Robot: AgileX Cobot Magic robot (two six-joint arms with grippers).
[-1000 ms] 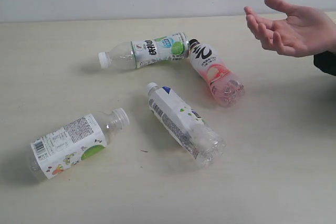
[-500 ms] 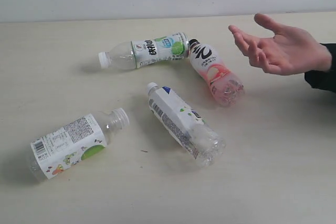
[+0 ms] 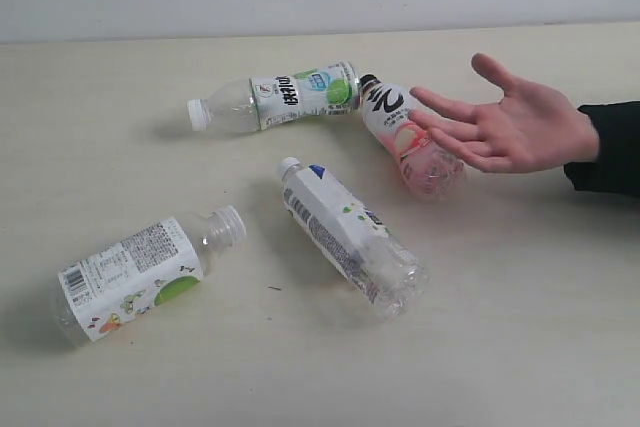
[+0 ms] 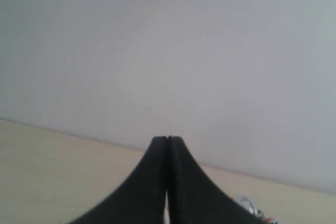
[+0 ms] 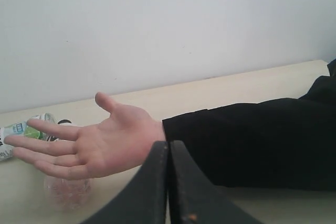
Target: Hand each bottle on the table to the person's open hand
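My left gripper [image 4: 167, 141] has its fingers pressed together on nothing and looks out low over the table [image 3: 520, 347] toward the wall. As I judge it, nothing is done yet: all four bottles lie on their sides on the table. Farthest left sits the front-left bottle [image 3: 135, 279]. Behind it, toward the middle, is the far bottle [image 3: 272, 99], and nearer the front the middle bottle [image 3: 350, 237]. Then comes the pink bottle [image 3: 412, 142], its black cap right against the far bottle's base. The person's open hand [image 3: 510, 129] hovers palm-up, empty, just over the pink bottle's bottom end. My right gripper [image 5: 168, 145] is likewise closed tight and empty, close by that hand. All four handovers are left to do
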